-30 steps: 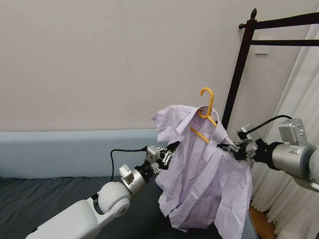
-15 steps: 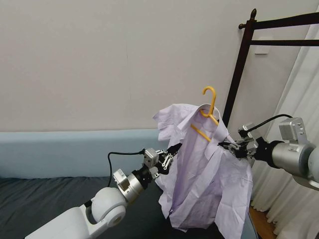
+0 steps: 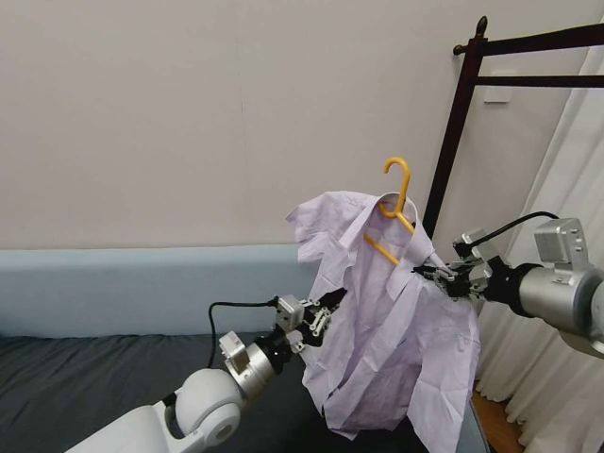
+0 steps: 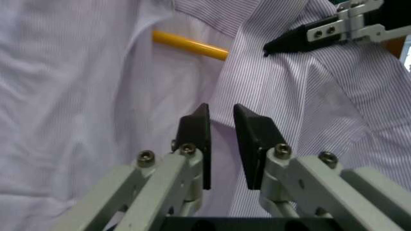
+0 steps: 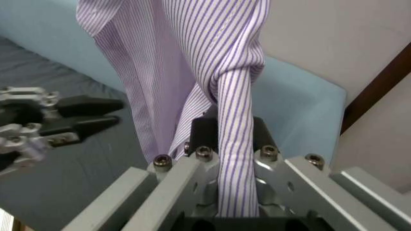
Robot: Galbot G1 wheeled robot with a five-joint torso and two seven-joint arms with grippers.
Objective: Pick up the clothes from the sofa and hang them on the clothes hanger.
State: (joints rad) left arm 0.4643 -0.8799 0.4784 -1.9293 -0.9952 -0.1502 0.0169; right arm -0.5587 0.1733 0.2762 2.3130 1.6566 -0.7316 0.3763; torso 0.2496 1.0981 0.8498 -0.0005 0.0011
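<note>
Risk of slippage: lilac striped shirt [image 3: 396, 330] on yellow plastic hanger [image 3: 380, 250], aloft near dark wooden rack [image 3: 454, 132]. Hangs from one fold pinched in right gripper [image 3: 425, 276], left gripper [image 3: 330, 302] parted and empty alongside.

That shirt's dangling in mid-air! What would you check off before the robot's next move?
1. Right end effector clamped on the shirt: ok, fabric sits between its fingers.
2. Shirt draped on the yellow hanger: ok.
3. Left end effector free of cloth: ok, fingers apart, nothing between.
4. Hanger hooked on the dark rack: not ok, hook hangs in air beside it.
5. Hem off the sofa: cannot tell.
</note>
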